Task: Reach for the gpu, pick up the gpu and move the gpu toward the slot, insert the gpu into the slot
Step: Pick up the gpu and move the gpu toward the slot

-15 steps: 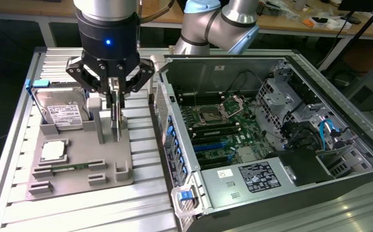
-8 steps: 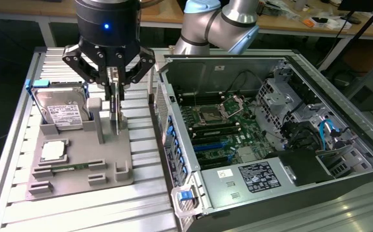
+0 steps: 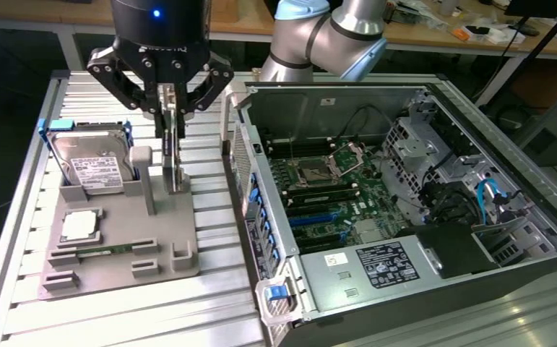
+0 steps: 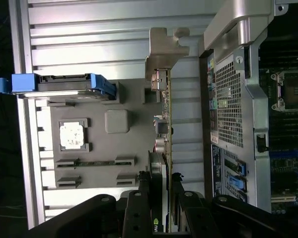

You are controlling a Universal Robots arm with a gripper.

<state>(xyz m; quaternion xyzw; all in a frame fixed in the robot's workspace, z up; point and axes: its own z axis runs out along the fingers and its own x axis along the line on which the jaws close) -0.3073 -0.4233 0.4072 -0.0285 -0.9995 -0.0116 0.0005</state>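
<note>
The gpu [image 3: 173, 163] hangs on edge, a thin green card seen edge-on, at the grey holder plate [image 3: 167, 231] on the exterior view's left. My gripper [image 3: 169, 116] comes down from above and is shut on the card's upper edge. Whether the card's lower edge still touches the plate I cannot tell. In the wrist view the gpu [image 4: 165, 124] runs away from my gripper [image 4: 161, 201], and its silver end bracket [image 4: 164, 49] is at the far end. The slot [image 3: 318, 217] lies among the blue and black connectors on the motherboard inside the open computer case [image 3: 509, 238], to the exterior view's right.
On the grey plate sit a silver hard drive [image 3: 90, 163] in blue brackets, a processor chip [image 3: 81, 225] and a small memory stick [image 3: 105, 251]. The case's side wall [image 3: 244, 188] rises close beside the card. Ribbed aluminium table [image 3: 143, 311] lies all around.
</note>
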